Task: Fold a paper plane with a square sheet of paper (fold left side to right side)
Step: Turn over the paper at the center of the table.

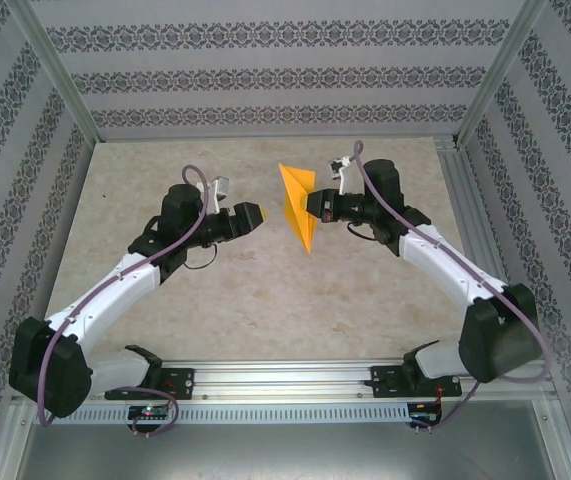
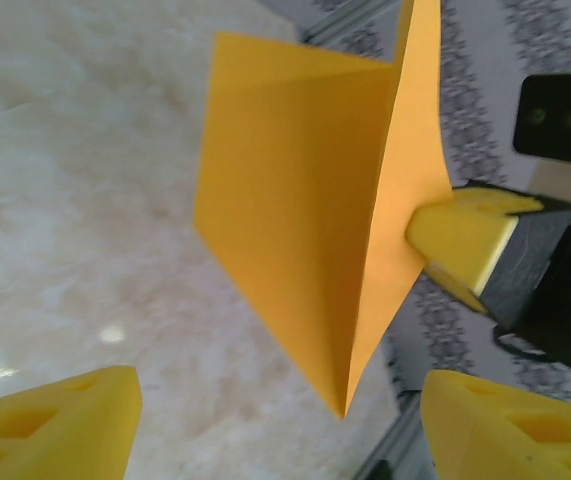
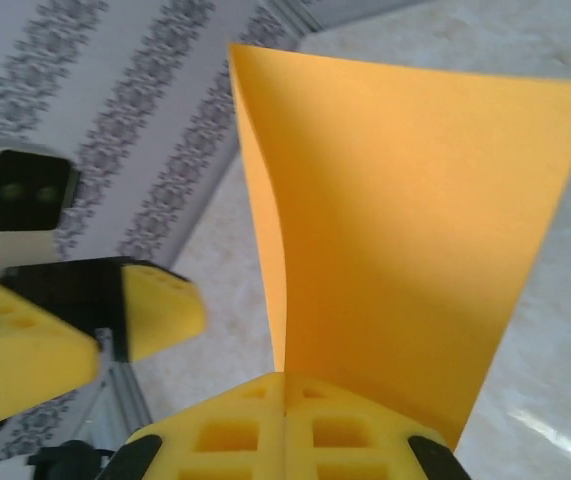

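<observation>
Left gripper (image 1: 252,215): blocky yellow fingertips with square recesses, jaws apart and empty, just left of the paper, not touching it.
Right gripper (image 1: 313,207): jaws closed on the paper plane (image 1: 298,205), pinching its right side.
Plane: thin matte orange-yellow paper, a creased wedge held clear of the table (image 1: 265,300) at mid-scene, point toward the near side, flaps spreading at the far end.
Table: pale, marbled, glossy.
Far wall (image 1: 265,80): striped floral pattern.

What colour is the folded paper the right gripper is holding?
Plain orange-yellow, no markings. The paper plane shows best in the left wrist view.
</observation>
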Motion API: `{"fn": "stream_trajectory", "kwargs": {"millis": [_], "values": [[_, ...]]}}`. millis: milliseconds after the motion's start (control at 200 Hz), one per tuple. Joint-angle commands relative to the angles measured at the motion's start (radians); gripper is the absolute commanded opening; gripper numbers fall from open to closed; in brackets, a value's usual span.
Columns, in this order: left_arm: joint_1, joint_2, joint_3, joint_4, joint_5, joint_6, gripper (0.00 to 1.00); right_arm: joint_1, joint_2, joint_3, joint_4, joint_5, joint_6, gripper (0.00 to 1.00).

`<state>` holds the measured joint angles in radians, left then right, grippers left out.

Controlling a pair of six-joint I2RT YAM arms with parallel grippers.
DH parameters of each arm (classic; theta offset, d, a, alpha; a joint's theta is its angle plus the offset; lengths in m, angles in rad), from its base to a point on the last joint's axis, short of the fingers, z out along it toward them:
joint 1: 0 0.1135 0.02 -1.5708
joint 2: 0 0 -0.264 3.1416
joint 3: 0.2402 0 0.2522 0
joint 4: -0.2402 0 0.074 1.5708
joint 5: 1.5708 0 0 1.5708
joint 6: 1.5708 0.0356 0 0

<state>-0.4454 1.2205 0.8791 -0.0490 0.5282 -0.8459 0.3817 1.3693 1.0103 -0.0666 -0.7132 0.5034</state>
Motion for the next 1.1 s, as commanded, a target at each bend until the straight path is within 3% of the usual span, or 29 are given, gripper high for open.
{"fn": "stream_trajectory", "kwargs": {"millis": [0,125,445,1094], "values": [[-0.006,0.019,0.052,0.224,0.100,-0.098,0.73,0.007,-0.044,-0.024,0.048,-0.068,0.059,0.00],[-0.027,0.054,0.077,0.320,0.139,-0.134,0.72,0.023,-0.091,-0.019,0.022,-0.066,0.064,0.00],[-0.067,0.098,0.118,0.334,0.149,-0.136,0.60,0.063,-0.127,-0.005,-0.007,-0.070,0.070,0.00],[-0.079,0.108,0.133,0.337,0.155,-0.122,0.18,0.079,-0.092,0.003,0.058,-0.109,0.160,0.02]]}}
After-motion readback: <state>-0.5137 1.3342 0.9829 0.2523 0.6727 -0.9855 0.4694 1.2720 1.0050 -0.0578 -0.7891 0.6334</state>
